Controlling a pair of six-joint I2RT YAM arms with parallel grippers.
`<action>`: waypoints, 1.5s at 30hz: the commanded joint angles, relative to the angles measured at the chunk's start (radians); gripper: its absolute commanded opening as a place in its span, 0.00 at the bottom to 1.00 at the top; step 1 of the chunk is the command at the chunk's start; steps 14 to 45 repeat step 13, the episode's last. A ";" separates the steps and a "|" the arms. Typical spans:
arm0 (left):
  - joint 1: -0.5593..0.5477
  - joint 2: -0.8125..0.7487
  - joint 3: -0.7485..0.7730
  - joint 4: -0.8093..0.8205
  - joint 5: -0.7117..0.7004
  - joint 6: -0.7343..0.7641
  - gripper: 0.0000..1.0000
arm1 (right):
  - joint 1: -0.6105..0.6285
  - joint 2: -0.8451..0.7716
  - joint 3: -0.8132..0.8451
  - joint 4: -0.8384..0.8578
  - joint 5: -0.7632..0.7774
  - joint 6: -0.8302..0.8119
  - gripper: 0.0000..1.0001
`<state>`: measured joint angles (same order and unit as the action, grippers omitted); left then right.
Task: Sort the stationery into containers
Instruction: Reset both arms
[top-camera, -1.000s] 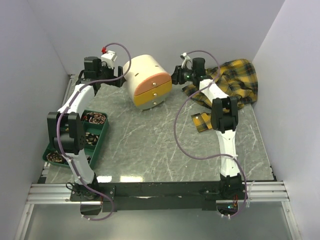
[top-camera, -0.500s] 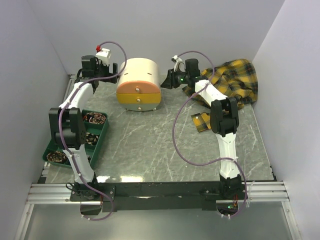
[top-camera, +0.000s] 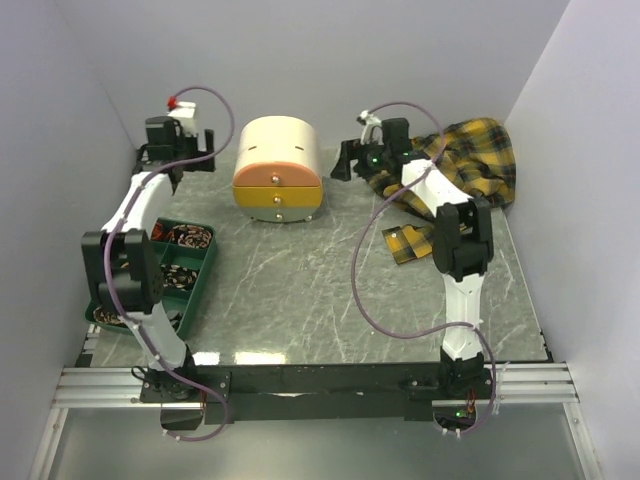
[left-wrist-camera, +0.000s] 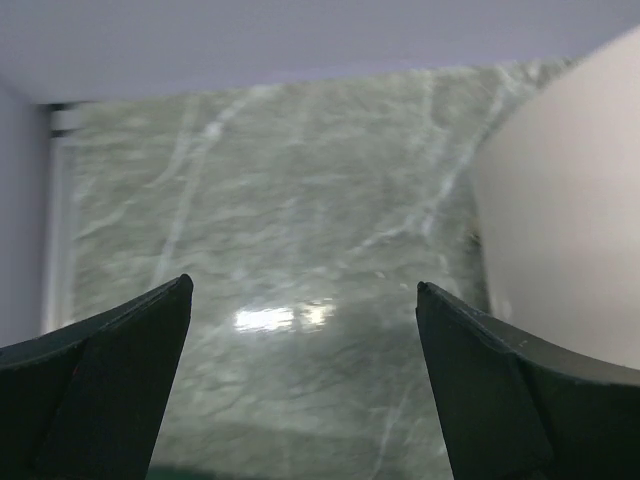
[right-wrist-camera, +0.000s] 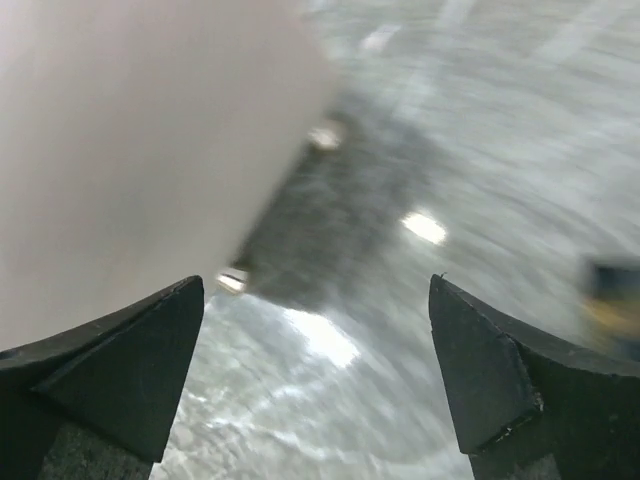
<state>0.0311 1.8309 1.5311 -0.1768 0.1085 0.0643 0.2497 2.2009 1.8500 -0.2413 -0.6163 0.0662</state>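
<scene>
The marble-patterned table (top-camera: 300, 290) carries the cream round-topped cabinet (top-camera: 278, 148) at its far middle, front turned toward you. The yellow plaid cloth (top-camera: 470, 160) is heaped at the far right, and a green tray (top-camera: 205, 270) sits at the near left. What lies in the tray's compartments is dark and round, too small to name.

Both arms reach to the back of the table, one on each side of the cabinet and clear of it. The wrist views show its cream wall just off to one side.

The orange drawer (top-camera: 278, 179) sits above the yellow drawer (top-camera: 280, 203), both shut, so no sorting has begun. You look to be at the opening step. Next, bring one gripper round to the front and close its fingers on a knob (top-camera: 277, 182).

The stationery itself cannot be picked out. Only a small yellow-and-black piece (top-camera: 405, 243) lies beside the right arm.

The left gripper (left-wrist-camera: 302, 288) and right gripper (right-wrist-camera: 316, 283) both stand spread wide, with only bare table between their jaws.
</scene>
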 joint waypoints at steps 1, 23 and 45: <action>0.027 -0.153 -0.052 0.082 -0.093 -0.012 0.99 | -0.036 -0.150 -0.038 -0.042 0.269 -0.028 1.00; 0.047 -0.134 -0.109 0.196 -0.067 -0.115 0.99 | 0.014 -0.297 -0.158 -0.119 0.750 -0.040 1.00; 0.047 -0.134 -0.109 0.196 -0.067 -0.115 0.99 | 0.014 -0.297 -0.158 -0.119 0.750 -0.040 1.00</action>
